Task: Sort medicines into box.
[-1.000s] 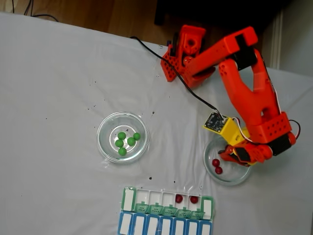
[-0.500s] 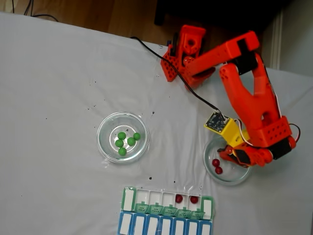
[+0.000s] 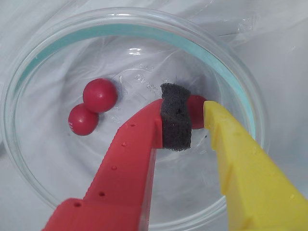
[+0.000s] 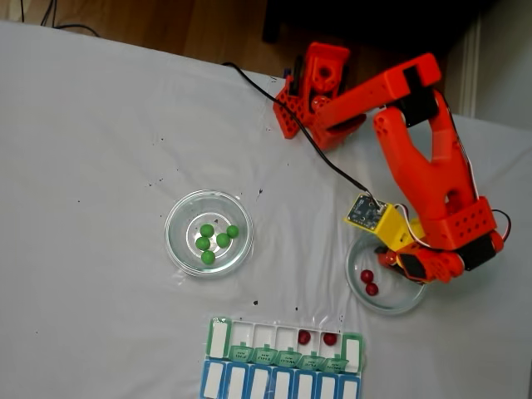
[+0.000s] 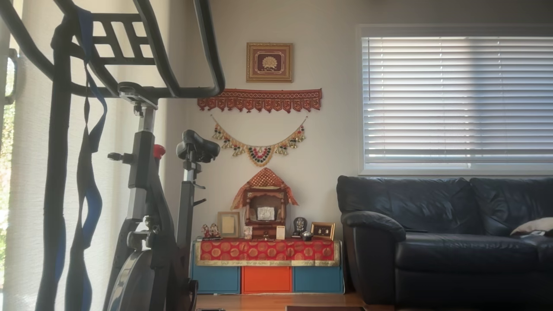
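The robot's hand (image 3: 195,118), with one red finger (image 3: 130,163) and one yellow finger (image 3: 240,168), is squeezed shut on a small shiny dark red ball (image 3: 196,111) in the middle of the wrist view. A black foam pad (image 3: 175,122) on the red finger presses the ball. The ball sits inside a round clear glass dish (image 3: 240,91). Two more dark red balls (image 3: 91,111) lie touching each other at the left of that dish.

In the fixed view the long white pill box with green flap lids (image 4: 283,345) is at the bottom middle of the tabletop (image 4: 100,150). Two red balls (image 4: 317,338) are already in it. Five green balls (image 4: 214,240) wait in another glass dish (image 4: 179,249) at centre left.

To do this well, I think the hand should keep squeezing gently, lift straight up over the dish rim, then move slowly to an empty hole in the box.
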Motion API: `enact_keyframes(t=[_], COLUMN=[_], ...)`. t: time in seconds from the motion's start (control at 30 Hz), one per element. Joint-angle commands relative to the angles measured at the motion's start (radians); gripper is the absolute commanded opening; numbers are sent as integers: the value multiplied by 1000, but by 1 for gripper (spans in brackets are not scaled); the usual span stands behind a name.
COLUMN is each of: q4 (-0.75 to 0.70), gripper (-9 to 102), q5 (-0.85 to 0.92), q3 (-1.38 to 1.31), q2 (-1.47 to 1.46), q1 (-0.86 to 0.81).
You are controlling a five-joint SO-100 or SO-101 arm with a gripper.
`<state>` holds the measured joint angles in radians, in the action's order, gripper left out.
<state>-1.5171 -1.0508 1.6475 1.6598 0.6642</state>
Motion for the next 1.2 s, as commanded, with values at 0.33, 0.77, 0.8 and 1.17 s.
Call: enact_keyframes(t=[0.33, 0.77, 0.8, 1.17], q4=[52, -195, -232, -272], gripper=[4, 3, 3, 3], q5=[212, 595, 624, 713], q3=[-20, -353, -393, -420], q2=[12, -279, -308, -169], q1=[5, -31, -38, -77])
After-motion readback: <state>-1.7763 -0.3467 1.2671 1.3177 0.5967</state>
